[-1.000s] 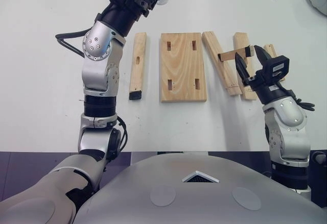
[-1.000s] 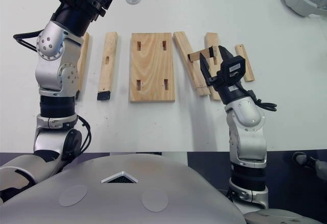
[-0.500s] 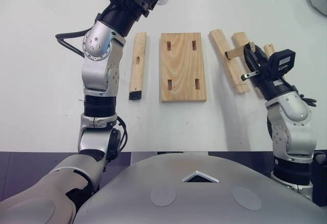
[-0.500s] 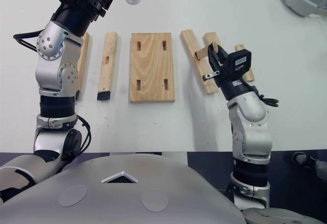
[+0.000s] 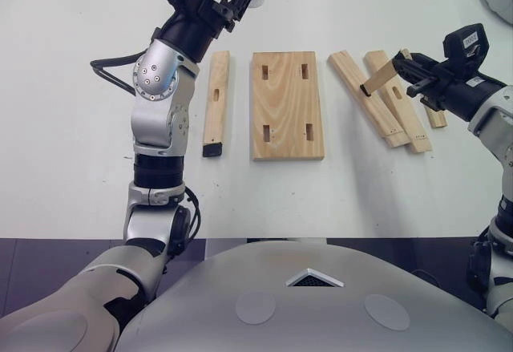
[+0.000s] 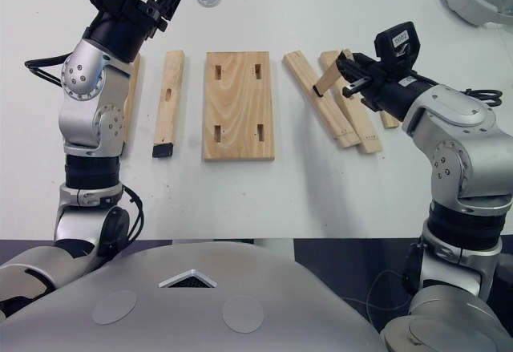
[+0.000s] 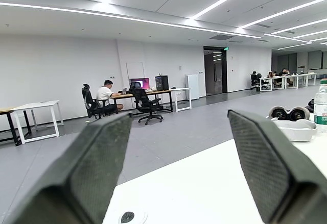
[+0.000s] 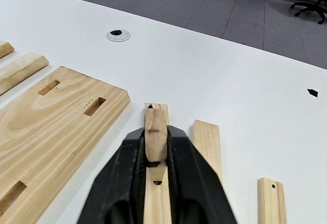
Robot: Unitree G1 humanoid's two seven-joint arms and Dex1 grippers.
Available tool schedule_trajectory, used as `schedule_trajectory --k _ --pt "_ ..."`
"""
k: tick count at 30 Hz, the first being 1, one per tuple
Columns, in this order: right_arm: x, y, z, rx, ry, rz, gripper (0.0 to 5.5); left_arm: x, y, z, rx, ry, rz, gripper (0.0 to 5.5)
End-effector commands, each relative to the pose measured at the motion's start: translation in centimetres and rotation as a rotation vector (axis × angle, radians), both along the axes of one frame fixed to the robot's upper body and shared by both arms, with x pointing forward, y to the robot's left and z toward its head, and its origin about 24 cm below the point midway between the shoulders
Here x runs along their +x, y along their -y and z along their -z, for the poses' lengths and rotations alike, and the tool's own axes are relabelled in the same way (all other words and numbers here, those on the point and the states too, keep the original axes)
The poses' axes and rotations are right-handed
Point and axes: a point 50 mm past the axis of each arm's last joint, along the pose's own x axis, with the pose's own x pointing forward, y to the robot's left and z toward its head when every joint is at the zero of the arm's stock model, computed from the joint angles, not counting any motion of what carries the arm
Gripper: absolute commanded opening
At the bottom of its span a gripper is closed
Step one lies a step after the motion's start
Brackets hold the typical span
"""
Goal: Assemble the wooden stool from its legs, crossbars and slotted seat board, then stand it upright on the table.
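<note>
Fitting of crossbar (image 5: 377,79): clamped in right gripper (image 5: 403,68) above 2 legs (image 5: 365,99); left gripper (image 7: 179,132) wide, empty. Lower end sits in a leg slot.

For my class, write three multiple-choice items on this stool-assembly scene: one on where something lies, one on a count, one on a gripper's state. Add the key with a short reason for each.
1. Where does the seat board lie?
A) to the right of all other parts
B) flat, with legs on either side
C) propped upright

2. How many slots does it have?
A) two
B) six
C) four

3. The right gripper is:
A) shut on a crossbar
B) open and empty
C) pressing on the board

Key: 1 B, legs lie to its left and right; 2 C, two pairs of slots show; 3 A, its fingers clamp the crossbar, held off the table.
</note>
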Motion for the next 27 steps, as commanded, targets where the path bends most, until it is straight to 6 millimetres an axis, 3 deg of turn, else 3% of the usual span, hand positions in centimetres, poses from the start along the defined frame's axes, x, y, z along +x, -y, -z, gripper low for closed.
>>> schedule_trajectory --k 1,7,13,21,27 --pt "-0.6 0.3 2.3 -0.012 -0.15 0.017 0.42 -0.2 0.0 0.2 0.011 -0.003 -0.013 3.43" --pt "-0.4 -0.4 2.9 -0.017 -0.18 -0.013 0.42 -0.2 0.2 0.3 0.013 -0.008 -0.01 3.43" --pt "0.7 -0.2 1.8 -0.023 -0.144 -0.02 0.42 -0.1 0.3 0.3 0.014 -0.009 -0.009 3.43" --pt "1.0 0.6 1.3 -0.063 -0.225 -0.093 0.42 -0.2 0.2 0.4 0.011 -0.007 -0.024 3.43" --pt "2.5 0.7 0.5 -0.09 -0.253 -0.148 0.42 -0.4 0.2 0.5 0.009 -0.01 -0.03 3.43"
